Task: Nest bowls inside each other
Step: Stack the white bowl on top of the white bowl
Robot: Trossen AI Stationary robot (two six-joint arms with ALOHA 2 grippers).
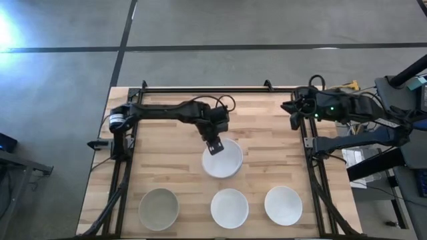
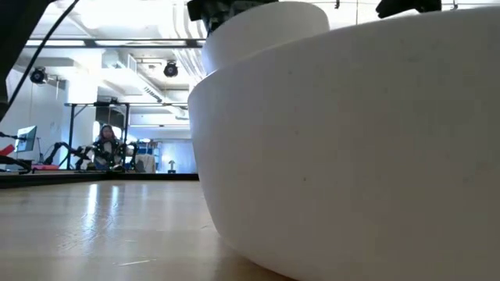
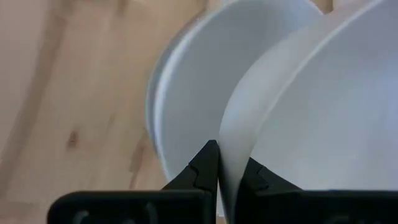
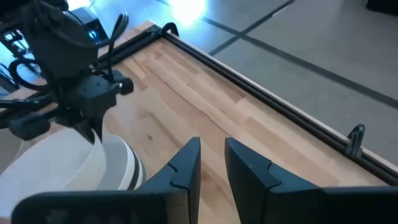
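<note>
A white bowl (image 1: 225, 160) sits mid-table over a stack of white bowls (image 4: 127, 169); the bowl beneath it (image 3: 186, 74) shows in the left wrist view. My left gripper (image 1: 213, 145) is shut on the top bowl's rim. Three single bowls rest on their bases along the near edge: a greyish one (image 1: 159, 208) and two white ones (image 1: 229, 207) (image 1: 283, 205). One of these white bowls (image 2: 351, 148) fills the low view. My right gripper (image 4: 211, 152) waits nearly shut over the table's far right corner. My left gripper pinches the top white bowl's rim (image 3: 225, 140) at its far-left side, one finger inside the bowl and one outside. The fingers (image 3: 208, 163) come from above, slanting down. The bowl sits tilted over the bowl below it.
A black metal frame (image 1: 200, 89) runs along the table's far edge and down both sides. Bare wood lies left of the stack (image 1: 160, 160) and between the stack and the right rail (image 1: 273, 160). People and equipment show in the room beyond.
</note>
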